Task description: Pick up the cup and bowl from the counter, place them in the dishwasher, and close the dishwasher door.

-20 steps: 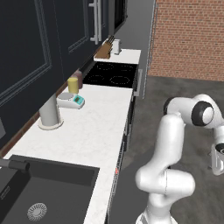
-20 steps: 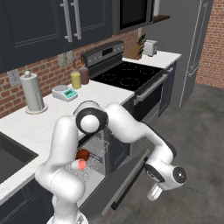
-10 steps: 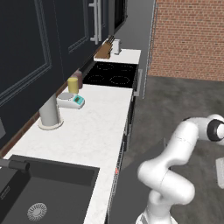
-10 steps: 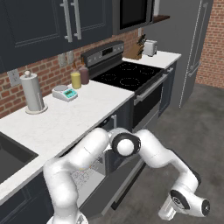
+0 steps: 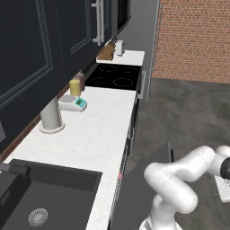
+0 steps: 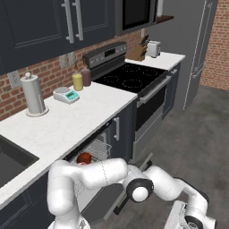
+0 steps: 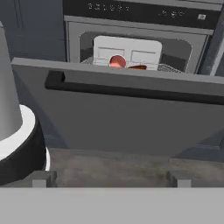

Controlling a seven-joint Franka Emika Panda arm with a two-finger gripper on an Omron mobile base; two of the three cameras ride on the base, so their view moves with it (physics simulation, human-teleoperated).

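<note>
End effector (image 7: 107,175) open, empty, low before the half-raised door (image 7: 118,116). Cup (image 7: 117,61) and bowl (image 7: 138,67) sit in the rack at 12 o'clock, beyond the door's edge. Risk: a push landing off-centre could slip, leaving the door ajar.

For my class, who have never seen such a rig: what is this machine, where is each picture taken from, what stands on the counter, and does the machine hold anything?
It is a white robot arm in a rendered kitchen. Two pictures come from cameras on its base, behind it to the left and right. The third looks along its tool, which is open and holds nothing. On the counter stand a grey cylinder, a small scale and a yellow cylinder. In the hand view the dishwasher door is partly raised; behind it the cup and bowl sit in the rack.
</note>
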